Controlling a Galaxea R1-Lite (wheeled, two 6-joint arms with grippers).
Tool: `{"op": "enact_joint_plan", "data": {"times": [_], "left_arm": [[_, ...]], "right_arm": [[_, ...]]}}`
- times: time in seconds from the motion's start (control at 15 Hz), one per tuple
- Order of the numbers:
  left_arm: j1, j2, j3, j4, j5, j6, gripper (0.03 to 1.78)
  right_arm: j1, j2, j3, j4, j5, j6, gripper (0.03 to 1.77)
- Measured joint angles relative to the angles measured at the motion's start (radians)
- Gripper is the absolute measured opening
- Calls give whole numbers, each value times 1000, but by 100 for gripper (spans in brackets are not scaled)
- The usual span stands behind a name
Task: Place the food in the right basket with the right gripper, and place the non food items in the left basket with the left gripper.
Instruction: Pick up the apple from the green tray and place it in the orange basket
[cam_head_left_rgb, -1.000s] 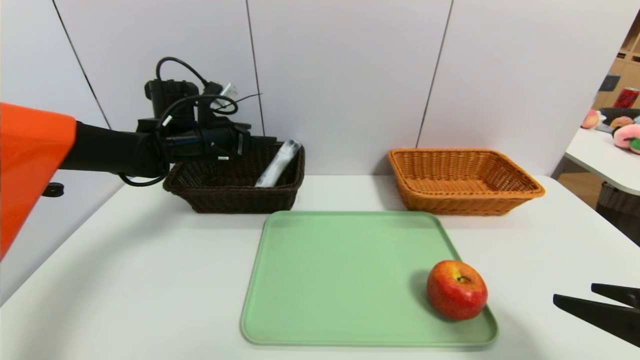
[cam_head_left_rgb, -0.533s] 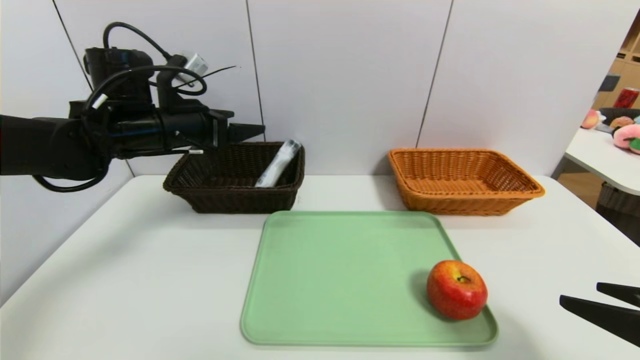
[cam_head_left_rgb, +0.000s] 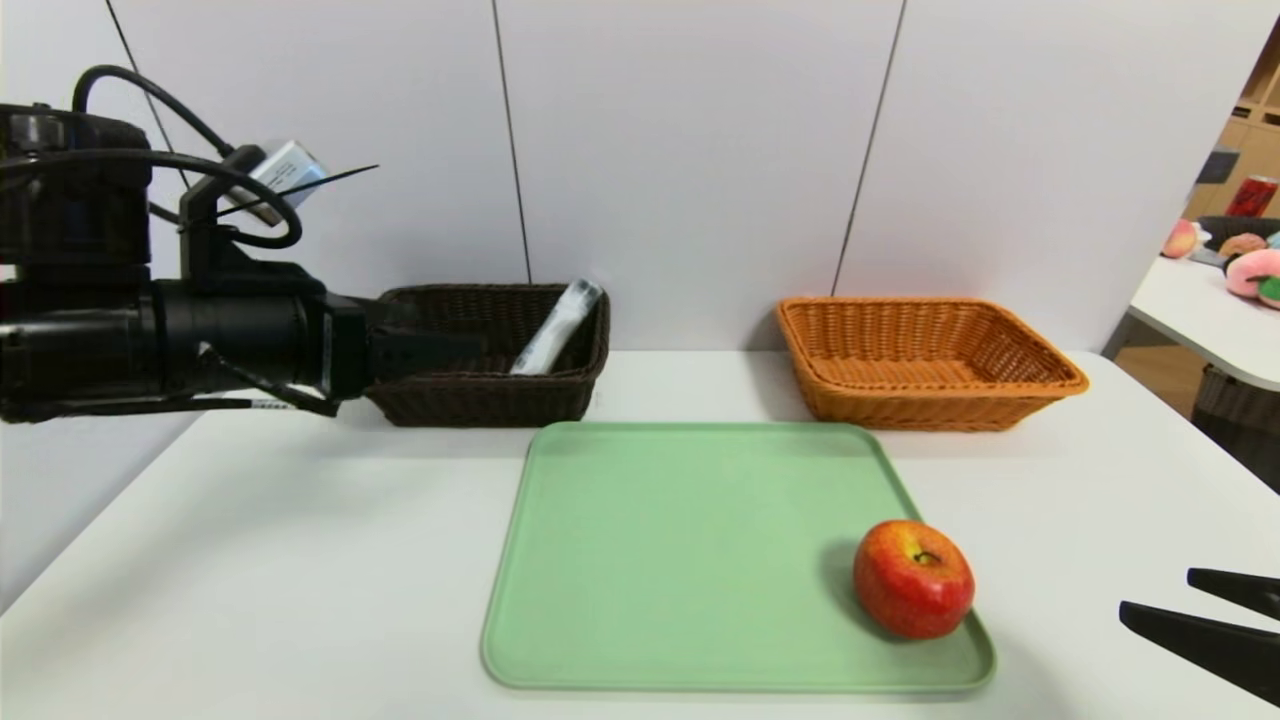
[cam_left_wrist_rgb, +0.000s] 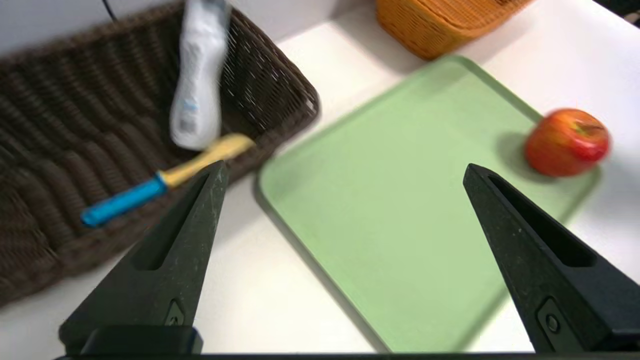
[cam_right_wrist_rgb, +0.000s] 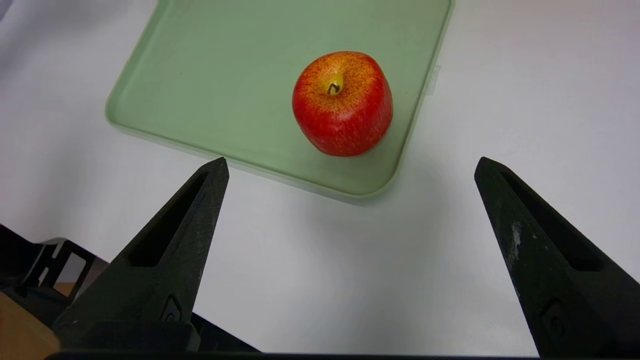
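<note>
The red apple (cam_head_left_rgb: 914, 578) (cam_right_wrist_rgb: 342, 102) (cam_left_wrist_rgb: 567, 142) sits at the near right corner of the green tray (cam_head_left_rgb: 680, 560). My right gripper (cam_head_left_rgb: 1157, 592) (cam_right_wrist_rgb: 351, 160) hovers open just right of that corner, with nothing between its fingers. The orange-tan right basket (cam_head_left_rgb: 930, 400) stands empty at the back right. In the dark brown left basket (cam_head_left_rgb: 480, 395) (cam_left_wrist_rgb: 50, 150) the white bottle (cam_head_left_rgb: 555, 330) (cam_left_wrist_rgb: 197, 85) leans on the wall, and the yellow spoon with the blue handle (cam_left_wrist_rgb: 165, 180) lies beside it. My left gripper (cam_head_left_rgb: 460, 350) (cam_left_wrist_rgb: 344, 166) is open and empty, level with the basket's left end.
The tray (cam_right_wrist_rgb: 225, 75) is bare apart from the apple. A white wall runs behind both baskets. A second table (cam_head_left_rgb: 1200, 310) with plush fruits and a red can stands far off on the right.
The left arm has pulled back leftward and higher, off the dark basket, with its jaws opening a little wider. The right gripper has barely shifted. The apple has not moved.
</note>
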Motion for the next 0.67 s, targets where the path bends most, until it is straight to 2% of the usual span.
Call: {"op": "enact_joint_plan", "data": {"times": [0.13,0.27,0.53,0.67], "left_arm": [[-19,-54,33,99,-8,-23,168],[-42,-93,66,170,-46,-26,169],[-114,-139,141,178,-130,-19,169],[-140,-148,172,176,-139,-17,169]], "right_arm": [[6,-1,-2,-2,15,0,170],[13,-3,-6,-2,21,0,170],[54,7,-31,-3,18,-2,170],[89,27,-52,-3,17,-1,170]]}}
